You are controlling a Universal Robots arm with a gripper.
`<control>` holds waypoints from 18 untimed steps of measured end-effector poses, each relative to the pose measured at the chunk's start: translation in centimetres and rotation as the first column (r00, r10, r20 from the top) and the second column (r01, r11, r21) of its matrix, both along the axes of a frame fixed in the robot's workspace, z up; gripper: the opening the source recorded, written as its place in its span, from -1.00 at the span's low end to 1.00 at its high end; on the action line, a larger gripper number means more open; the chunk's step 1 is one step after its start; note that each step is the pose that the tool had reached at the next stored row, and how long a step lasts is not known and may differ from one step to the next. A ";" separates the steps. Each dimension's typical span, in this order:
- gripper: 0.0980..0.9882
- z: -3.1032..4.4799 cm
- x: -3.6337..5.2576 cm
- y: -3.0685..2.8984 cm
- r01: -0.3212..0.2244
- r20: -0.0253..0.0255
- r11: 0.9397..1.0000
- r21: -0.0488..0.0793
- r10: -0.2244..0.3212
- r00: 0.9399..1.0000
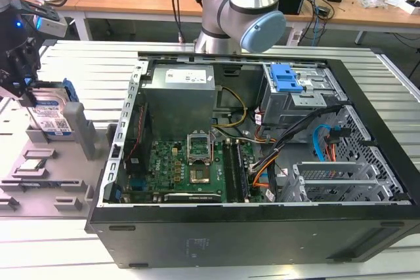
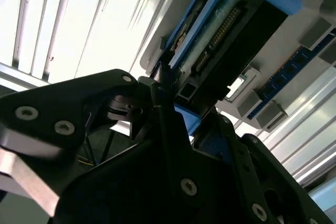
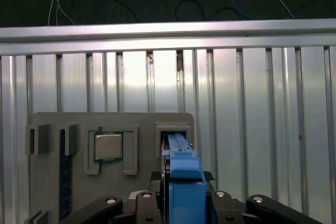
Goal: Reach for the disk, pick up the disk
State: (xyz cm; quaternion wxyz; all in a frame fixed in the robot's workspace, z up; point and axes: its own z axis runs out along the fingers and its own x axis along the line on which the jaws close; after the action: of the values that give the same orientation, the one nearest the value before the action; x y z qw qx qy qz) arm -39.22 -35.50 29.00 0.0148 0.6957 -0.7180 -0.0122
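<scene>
Holds tool [image 1: 23,88] at top edge of disk [image 1: 54,116], upright directly below, at exterior view's left of case [image 1: 262,234]; clamped or apart, cannot tell.

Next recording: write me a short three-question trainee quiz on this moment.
1. Which thing is the gripper nearest?
2. True or false: the disk lies flat inside the computer case.
3. Fill in: the processor chip lies in the grey ____.
Key: 1 the disk; 2 false, it stands on edge in the fixture, outside the case; 3 fixture.
</scene>
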 end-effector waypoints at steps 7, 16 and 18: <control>-0.39 -0.01 0.00 0.00 0.000 0.000 1.000 0.000 0.000 1.000; -0.39 0.07 0.01 0.00 0.000 0.000 1.000 0.000 0.000 1.000; -0.39 0.41 0.04 0.00 0.000 0.000 1.000 0.000 0.000 1.000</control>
State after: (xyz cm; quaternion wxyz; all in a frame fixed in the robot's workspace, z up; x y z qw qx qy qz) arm -39.18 -35.50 29.41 0.0148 0.6957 -0.7180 -0.0122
